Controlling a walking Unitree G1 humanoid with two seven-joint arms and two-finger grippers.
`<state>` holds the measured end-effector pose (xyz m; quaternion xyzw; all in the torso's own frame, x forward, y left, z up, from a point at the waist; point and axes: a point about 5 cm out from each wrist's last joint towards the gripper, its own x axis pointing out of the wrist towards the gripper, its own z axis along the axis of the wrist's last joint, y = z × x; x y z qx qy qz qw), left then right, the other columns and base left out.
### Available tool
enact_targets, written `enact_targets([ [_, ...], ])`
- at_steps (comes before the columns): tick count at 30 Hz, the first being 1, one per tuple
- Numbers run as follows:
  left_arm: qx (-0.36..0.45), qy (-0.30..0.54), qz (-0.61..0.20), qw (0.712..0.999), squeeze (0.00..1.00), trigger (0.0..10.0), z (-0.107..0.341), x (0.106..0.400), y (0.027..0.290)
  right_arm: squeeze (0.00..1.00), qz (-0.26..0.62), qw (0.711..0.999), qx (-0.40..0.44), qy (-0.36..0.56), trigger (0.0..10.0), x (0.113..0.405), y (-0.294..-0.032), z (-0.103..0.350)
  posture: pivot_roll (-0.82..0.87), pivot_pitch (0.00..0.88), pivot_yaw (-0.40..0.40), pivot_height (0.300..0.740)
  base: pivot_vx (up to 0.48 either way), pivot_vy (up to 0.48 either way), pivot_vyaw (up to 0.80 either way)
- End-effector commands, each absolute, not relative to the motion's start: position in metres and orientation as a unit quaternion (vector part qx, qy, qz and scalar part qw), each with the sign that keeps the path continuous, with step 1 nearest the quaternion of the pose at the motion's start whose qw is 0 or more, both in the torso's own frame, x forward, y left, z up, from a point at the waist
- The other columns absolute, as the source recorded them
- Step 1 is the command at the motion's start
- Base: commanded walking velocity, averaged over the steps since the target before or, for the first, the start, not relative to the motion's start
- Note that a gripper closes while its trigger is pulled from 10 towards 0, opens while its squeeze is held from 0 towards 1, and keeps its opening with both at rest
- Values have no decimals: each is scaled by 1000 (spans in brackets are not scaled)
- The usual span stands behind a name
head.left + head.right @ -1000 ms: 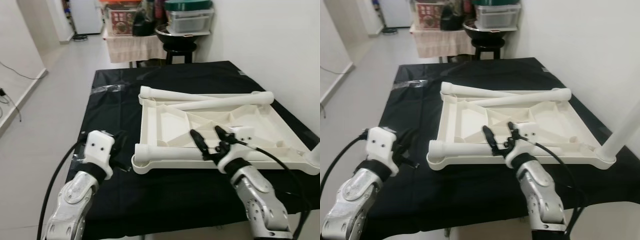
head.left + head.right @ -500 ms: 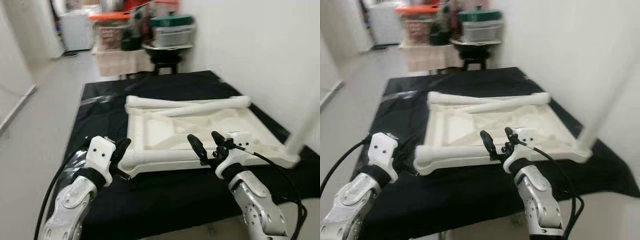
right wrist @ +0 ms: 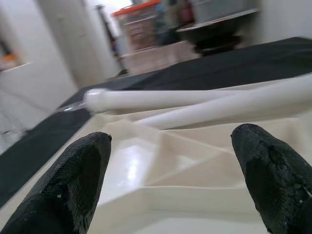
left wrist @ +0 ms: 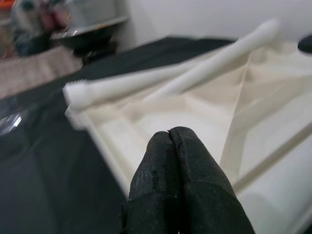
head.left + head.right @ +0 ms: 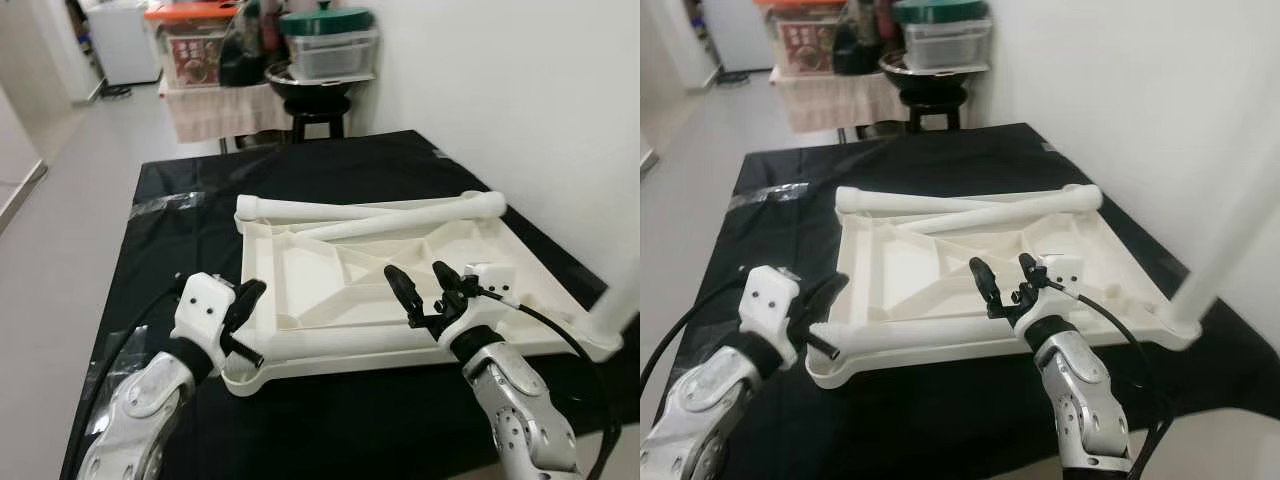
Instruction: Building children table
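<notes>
A white plastic table top lies upside down on a table covered in black cloth. Two loose white legs rest crossed along its far edge, and a third leg lies along its near edge. A fourth leg stands upright in the near right corner. My left gripper is shut, with nothing in it, at the top's near left corner; the left wrist view shows its fingertips pressed together. My right gripper hovers open over the near edge, and the right wrist view shows its fingers spread wide.
Beyond the far end of the table a black stool holds a dark bowl. Beside it is a low shelf with storage boxes. A white wall runs close along the right side. Open floor lies to the left. The table's near edge is just below my arms.
The head camera has shifted, so the whole scene has slid. My left gripper has come in from the cloth to the top's near left corner. The right gripper stays open over the near edge.
</notes>
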<state>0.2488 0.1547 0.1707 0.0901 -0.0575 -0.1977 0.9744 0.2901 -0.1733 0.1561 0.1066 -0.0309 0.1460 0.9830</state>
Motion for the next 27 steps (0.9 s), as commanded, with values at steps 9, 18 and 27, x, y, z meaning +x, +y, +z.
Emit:
enact_targets([
  [9, 83, -4, -191, 978, 27, 10000, 182, 236, 169, 0, 151, 980, 123, -29, 10000, 286, -175, 153, -66, 0, 3, 740, 0, 0, 0],
  [18, 23, 67, -122, 990, 1000, 10000, 173, 234, 183, 0, 152, 980, 127, -29, 10000, 287, -174, 153, -60, 0, 1, 740, 0, 0, 0],
  [27, -85, 86, -155, 980, 1000, 10000, 179, 248, 177, 0, 153, 979, 130, -30, 10000, 287, -173, 154, -71, 0, 0, 740, 0, 0, 0],
])
